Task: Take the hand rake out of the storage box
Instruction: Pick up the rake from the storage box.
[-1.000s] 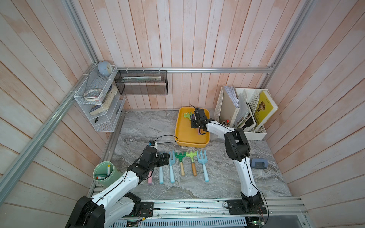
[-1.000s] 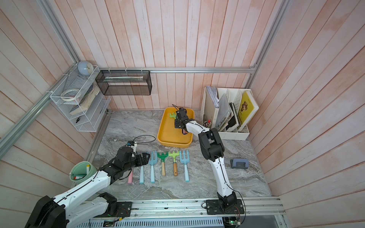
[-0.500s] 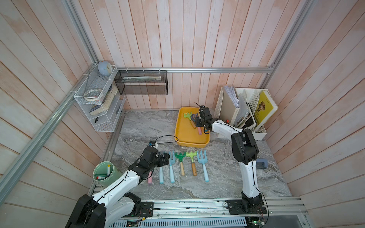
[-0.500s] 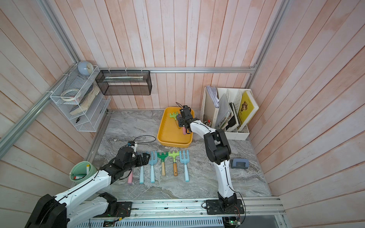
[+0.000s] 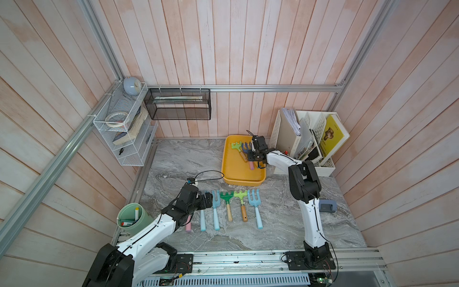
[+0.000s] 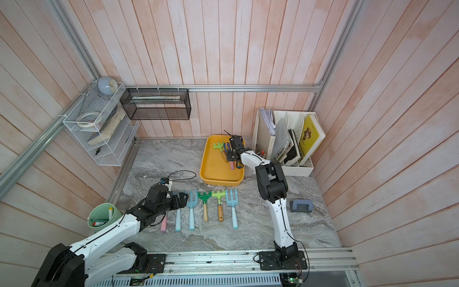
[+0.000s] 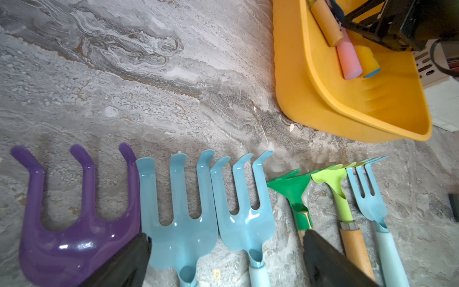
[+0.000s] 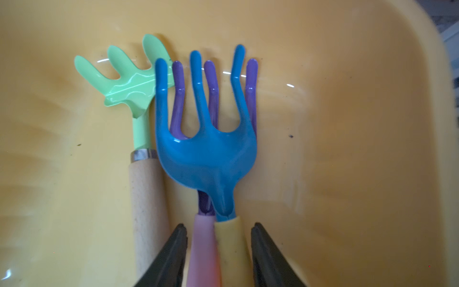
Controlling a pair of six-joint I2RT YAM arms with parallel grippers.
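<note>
Step in hand: the grasp inside the storage box [image 5: 231, 174], not yet the lift.

- Storage box sits at the worktop's rear edge, near its middle, just beside the white file organizer [image 5: 285, 139].
- 3 hand rakes lie in it around its middle, heads toward its rear wall. The blue hand rake [image 8: 206, 154] with yellow handle lies on top of the purple hand rake [image 8: 212, 82] with pink handle. The green hand rake [image 8: 131, 84] with wooden handle touches them alongside.
- Right gripper [image 8: 218, 228] is low over the handles with its jaws narrowed. They bracket the pink and yellow handles together, leaving the wooden one outside. Whether the pads already press cannot be told.
- Left gripper [image 7: 226, 236] hangs wide and empty over the row of 6 rakes [image 5: 227, 203] near the worktop's front edge.

Judgement: the next move calls for a firm close, then a straight lift clear of the box wall. With 2 handles between the jaws, both may come up, or the blue one may slip off the purple.
</note>
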